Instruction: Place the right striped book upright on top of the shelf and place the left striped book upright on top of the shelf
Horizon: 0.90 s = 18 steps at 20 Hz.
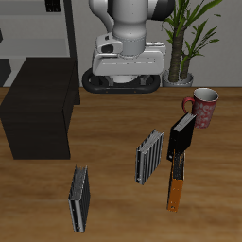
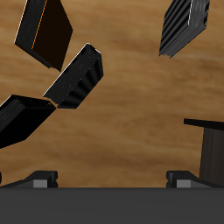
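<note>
Matte black box-like shelf (image 1: 40, 109) seen on wood-grain surface (image 1: 113, 213), two ribbed striped books (image 1: 149, 156) (image 1: 79, 197) noted apart, end effector (image 2: 112, 179) fingertips cropped, spread open, nothing gripped

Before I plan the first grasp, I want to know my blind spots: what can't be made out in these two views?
- Gripper: fingers hidden in the exterior view; in the wrist view only the finger bases show at the frame edge, so its opening is unclear.
- Low matte black shelf: cut off by the exterior frame's edge; only a corner shows in the wrist view.
- Grey striped book nearer the table's front edge: cover detail too small.
- Dark book beside the red mug: cropped in the wrist view.
</note>
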Available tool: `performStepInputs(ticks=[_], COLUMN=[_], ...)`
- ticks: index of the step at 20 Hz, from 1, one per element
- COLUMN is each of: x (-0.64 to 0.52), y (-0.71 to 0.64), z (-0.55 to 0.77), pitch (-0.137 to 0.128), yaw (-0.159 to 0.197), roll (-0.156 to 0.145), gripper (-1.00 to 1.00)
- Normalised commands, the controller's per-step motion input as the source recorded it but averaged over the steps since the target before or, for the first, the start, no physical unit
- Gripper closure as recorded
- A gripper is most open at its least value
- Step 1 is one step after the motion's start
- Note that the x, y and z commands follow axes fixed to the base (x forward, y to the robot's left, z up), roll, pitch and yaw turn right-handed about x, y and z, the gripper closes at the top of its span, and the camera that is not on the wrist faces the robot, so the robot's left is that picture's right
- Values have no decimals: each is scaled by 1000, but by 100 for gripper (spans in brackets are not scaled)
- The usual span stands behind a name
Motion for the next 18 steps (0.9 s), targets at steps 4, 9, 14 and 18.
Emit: performStepInputs(ticks=[4,9,14,18], x=[236,347,322,297], y=[-296,-521,-505,-451], z=[331,308,205,136], pitch=[-71,-38,8,-2], yaw=[22,-15,-38,-57], roll=[-34,-41,-51,-33], gripper=[-100,-100,-100,-100])
